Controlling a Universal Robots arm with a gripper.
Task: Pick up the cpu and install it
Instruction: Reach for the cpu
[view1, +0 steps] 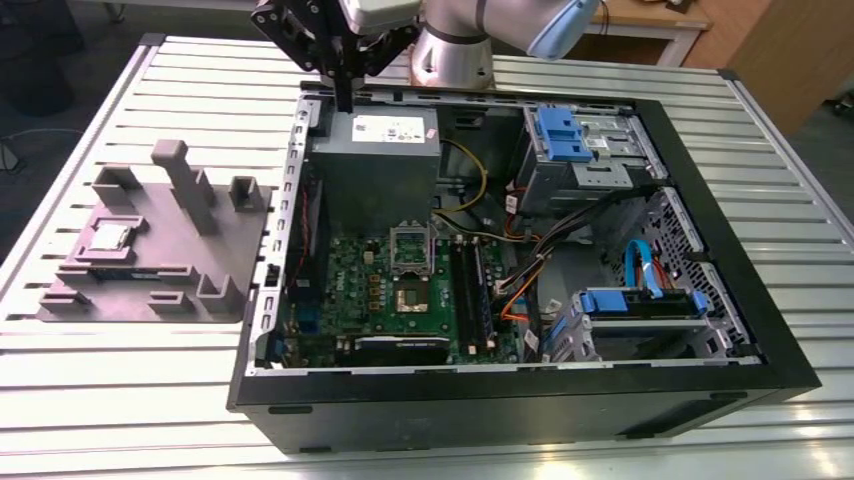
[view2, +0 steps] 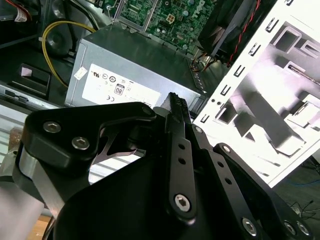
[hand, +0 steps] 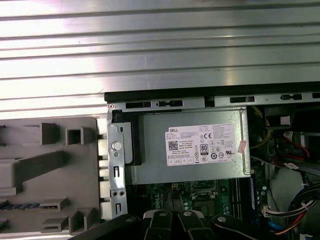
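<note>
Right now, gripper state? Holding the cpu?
Gripper: jaws closed, holding nothing. It hangs over the case's back edge, and the cpu lies in the grey tray.

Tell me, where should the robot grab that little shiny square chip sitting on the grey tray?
Best by two opposite edges of the cpu, with the fingers coming straight down from above. It lies flat, metal top up, on the grey tray, so only its thin sides seem free to pinch. The upright posts beside it would probably block a sideways approach.
</note>
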